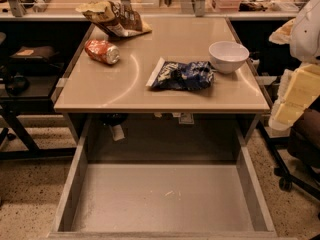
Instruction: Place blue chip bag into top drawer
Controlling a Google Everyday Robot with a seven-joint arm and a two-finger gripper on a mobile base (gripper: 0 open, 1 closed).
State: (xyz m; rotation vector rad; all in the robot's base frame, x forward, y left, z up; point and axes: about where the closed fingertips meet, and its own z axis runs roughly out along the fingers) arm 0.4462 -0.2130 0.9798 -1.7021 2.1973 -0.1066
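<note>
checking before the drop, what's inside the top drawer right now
Only its bare speckled bottom shows in the top drawer; its rear under the table is shadowed. The blue chip bag lies on the table; the hand is at the right, beside the table.

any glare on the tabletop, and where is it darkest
Camera view: warm light leaves a curved glare streak on the table between the crushed can and the blue chip bag; the darkest patches are the black spaces to the left and right of the table; the gripper hangs well lit at the right edge, beside the table.
</note>
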